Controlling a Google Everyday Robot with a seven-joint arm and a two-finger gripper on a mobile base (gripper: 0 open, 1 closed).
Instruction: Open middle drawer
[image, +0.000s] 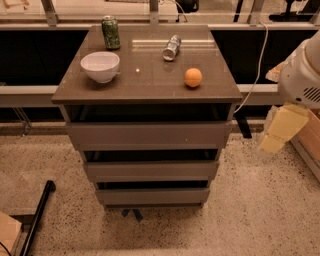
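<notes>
The grey-brown cabinet (150, 90) stands in the middle of the camera view with three flat, handleless drawer fronts. The middle drawer (150, 170) is the second front and sits nearly flush with the fronts above and below it. The taller top front (149, 135) is above it and the narrowest bottom front (152, 196) below it. My gripper (276, 131), pale yellow under the white arm (304, 75), hangs at the right edge of the view. It is to the right of the cabinet, about level with the top front, and touches nothing.
On the cabinet top stand a white bowl (100, 66), a green can (110, 32), a silver can on its side (171, 47) and an orange (193, 77). A white cable (252, 75) hangs at the right. A black bar (37, 215) and cardboard (7, 232) lie on the floor at the lower left.
</notes>
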